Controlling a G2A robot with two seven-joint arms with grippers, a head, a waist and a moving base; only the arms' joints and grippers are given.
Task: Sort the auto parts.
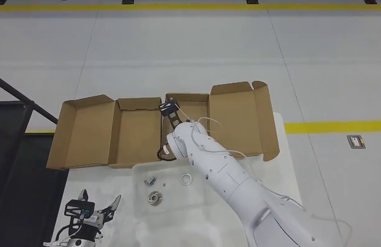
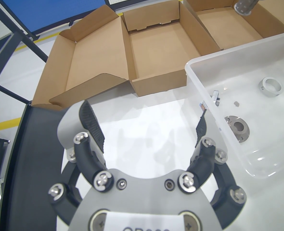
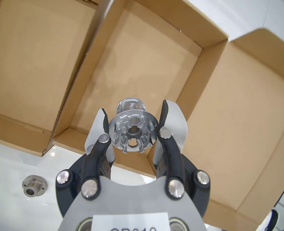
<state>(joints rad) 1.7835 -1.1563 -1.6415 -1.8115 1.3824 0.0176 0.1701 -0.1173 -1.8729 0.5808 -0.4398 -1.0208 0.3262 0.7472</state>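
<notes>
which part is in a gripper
The spool, held in the right gripper above a box; the ring and flange lie in the bin.

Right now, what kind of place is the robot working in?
Probably a factory or workshop floor: yellow lines painted on the floor, open cardboard boxes, and a clear bin of metal parts. The right pincer holds a ribbed metal part.

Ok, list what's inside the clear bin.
In the clear bin: a metal ring, a flanged hub and a small bolt-like piece. The right arm hides the bin's other end from above.
</notes>
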